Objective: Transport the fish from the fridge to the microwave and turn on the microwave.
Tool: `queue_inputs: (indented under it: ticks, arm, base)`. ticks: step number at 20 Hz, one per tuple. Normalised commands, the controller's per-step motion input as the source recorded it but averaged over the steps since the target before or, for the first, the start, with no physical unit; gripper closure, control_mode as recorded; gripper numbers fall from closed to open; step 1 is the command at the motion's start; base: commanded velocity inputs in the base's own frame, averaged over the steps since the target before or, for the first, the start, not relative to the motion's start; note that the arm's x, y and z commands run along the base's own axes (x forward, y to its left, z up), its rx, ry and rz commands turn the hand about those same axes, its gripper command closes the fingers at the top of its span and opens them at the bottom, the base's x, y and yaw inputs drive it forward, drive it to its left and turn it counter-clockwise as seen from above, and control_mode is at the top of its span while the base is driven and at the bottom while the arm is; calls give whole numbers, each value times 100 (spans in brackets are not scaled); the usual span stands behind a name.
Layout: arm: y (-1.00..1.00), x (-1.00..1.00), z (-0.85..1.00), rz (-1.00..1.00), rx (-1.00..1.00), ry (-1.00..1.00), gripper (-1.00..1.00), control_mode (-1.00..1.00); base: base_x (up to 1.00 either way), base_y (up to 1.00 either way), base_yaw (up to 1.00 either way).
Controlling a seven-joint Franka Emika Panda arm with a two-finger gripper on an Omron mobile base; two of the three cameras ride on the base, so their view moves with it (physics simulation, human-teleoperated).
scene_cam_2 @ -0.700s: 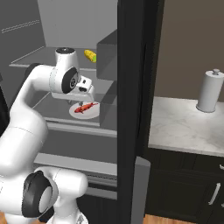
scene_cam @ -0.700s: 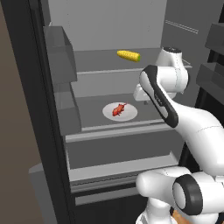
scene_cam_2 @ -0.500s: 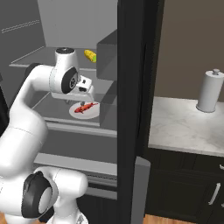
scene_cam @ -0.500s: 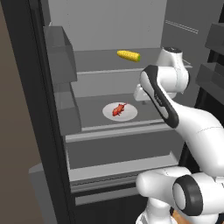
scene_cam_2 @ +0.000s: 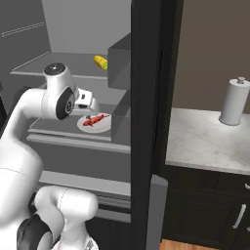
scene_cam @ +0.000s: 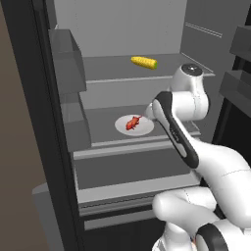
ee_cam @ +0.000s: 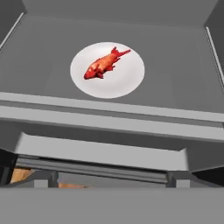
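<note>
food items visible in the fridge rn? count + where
2. The fish lies on a white plate on the middle shelf; a corn cob lies on the shelf above. Door bins may hide more.

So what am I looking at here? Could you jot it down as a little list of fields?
place: open fridge, grey shelves inside
fish: small red-orange fish lying on a white plate, middle shelf
corn: yellow corn cob on the shelf above
robot arm: white, reaching toward the fish's shelf
gripper: short of the shelf's front edge, not touching the fish; open or shut cannot be told
beside the fridge: marble counter with a paper towel roll
</note>
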Motion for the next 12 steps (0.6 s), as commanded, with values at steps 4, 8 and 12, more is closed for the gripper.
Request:
queue_inputs:
  ticks: [4,8,12]
  arm:
    - [29,0,-19,-6,-2,-13,-100,-100]
    - [18,9,-14,-5,0,0,-100,-100]
    - [13,20,-9,-8,0,0,-100,-100]
  base:
    - [0,0,0]
    - [0,0,0]
    - [0,0,0]
